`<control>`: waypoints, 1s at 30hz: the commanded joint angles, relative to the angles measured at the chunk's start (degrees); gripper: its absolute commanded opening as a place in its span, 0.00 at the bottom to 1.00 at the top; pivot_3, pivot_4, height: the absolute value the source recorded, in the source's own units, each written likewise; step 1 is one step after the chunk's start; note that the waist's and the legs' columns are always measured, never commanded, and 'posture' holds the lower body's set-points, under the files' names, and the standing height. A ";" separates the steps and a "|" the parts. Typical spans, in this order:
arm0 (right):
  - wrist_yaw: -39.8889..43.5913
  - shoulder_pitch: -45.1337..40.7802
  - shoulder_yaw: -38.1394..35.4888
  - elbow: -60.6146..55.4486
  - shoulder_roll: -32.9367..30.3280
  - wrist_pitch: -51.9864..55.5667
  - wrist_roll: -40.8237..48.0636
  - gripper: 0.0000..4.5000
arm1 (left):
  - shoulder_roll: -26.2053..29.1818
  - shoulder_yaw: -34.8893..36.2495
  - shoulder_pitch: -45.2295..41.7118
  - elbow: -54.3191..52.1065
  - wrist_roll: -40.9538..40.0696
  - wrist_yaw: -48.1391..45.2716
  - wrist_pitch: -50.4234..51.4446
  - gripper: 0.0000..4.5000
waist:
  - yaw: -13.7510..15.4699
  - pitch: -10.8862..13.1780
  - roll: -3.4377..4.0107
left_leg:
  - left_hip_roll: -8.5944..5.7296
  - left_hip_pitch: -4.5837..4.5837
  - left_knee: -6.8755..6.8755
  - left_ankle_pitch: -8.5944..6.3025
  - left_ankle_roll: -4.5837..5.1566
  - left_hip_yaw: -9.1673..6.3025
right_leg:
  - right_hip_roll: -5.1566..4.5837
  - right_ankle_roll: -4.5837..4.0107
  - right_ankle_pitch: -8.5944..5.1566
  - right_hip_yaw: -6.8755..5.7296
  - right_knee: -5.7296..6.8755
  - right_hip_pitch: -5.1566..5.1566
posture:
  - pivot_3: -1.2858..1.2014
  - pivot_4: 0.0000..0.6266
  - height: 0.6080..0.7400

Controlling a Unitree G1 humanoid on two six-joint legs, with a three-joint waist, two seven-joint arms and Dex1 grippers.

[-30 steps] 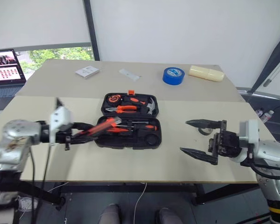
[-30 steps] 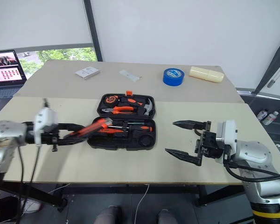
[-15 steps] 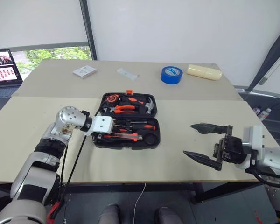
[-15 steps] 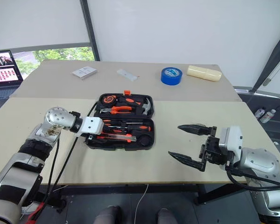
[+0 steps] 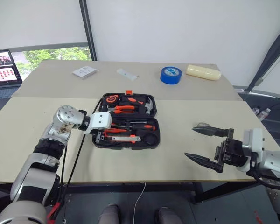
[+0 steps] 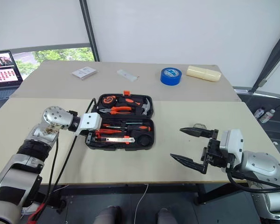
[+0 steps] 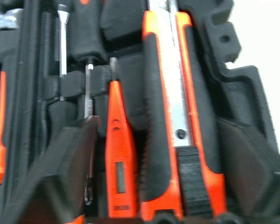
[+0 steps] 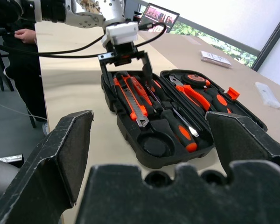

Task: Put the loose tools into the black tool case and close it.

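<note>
Head view: the black tool case [image 5: 128, 121] lies open mid-desk [image 5: 177, 154], left gripper [image 5: 99, 136] at its near-left corner.

Left wrist view: fingers spread over the seated utility knife [image 7: 177, 112].

Right wrist view: right gripper [image 6: 191, 147] gapes, empty. The lid looks light and rigid; best pushed at its rim.

hidden: left hand [image 5: 99, 136] covers the 9 o'clock end of the utility knife [image 7: 175, 116] in the tool case [image 5: 151, 140] | cut off: tester screwdriver [image 7: 117, 154] butt in left wrist view | partly hidden: small round object [image 6: 199, 126] behind right hand [image 6: 189, 145], identity unclear
</note>
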 commanded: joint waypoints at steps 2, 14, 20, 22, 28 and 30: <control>0.40 -0.88 -2.26 0.22 -0.30 -1.06 0.80 1.00 | -0.43 7.08 -0.81 -0.53 -8.96 -2.11 5.61 1.00 | 0.03 0.00 0.00 | 0.00 -0.05 0.02 0.00 0.01 -0.02 | 0.01 0.00 0.00 -0.02 0.01 -0.03 | 0.52 0.24 1.00; -1.07 -0.37 -1.55 0.69 1.85 -0.77 0.62 1.00 | -4.92 6.05 5.48 1.79 -6.31 2.00 4.36 0.09 | 0.13 0.00 0.00 | 0.00 0.06 0.12 0.01 0.01 -0.02 | 0.00 0.04 0.02 -0.02 0.04 0.10 | 0.52 0.24 1.00; -1.11 1.36 -2.69 -0.70 1.18 0.39 1.78 1.00 | -7.39 5.24 3.77 8.73 -2.16 9.02 1.99 0.00 | 0.36 -0.01 0.02 | -0.01 0.24 0.13 0.01 0.01 -0.03 | -0.01 0.12 -0.01 -0.03 0.03 0.34 | 0.52 0.24 1.00; -1.29 2.26 -3.27 -1.38 1.00 0.83 2.24 1.00 | -7.78 4.98 4.24 8.52 -2.44 8.48 2.68 0.00 | 0.44 -0.02 0.03 | -0.02 0.43 0.13 0.02 0.02 -0.05 | -0.02 0.18 -0.06 -0.06 0.00 0.59 | 0.52 0.24 1.00; -1.83 3.43 -4.05 -2.22 1.01 1.22 2.50 1.00 | -5.82 0.77 7.88 8.13 1.70 6.94 -0.12 0.00 | 0.07 -0.18 0.18 | -0.02 0.64 0.13 0.01 0.00 -0.06 | -0.04 -0.17 -0.26 -0.07 -0.07 0.86 | 0.52 0.24 1.00; -2.11 3.57 -4.10 -2.26 1.15 1.20 2.39 1.00 | -5.88 0.34 9.44 7.18 2.01 7.35 0.00 0.00 | -0.12 -0.32 0.39 | -0.02 0.76 0.08 0.00 0.01 -0.05 | -0.04 -0.16 -0.27 -0.05 -0.10 0.93 | 0.52 0.24 1.00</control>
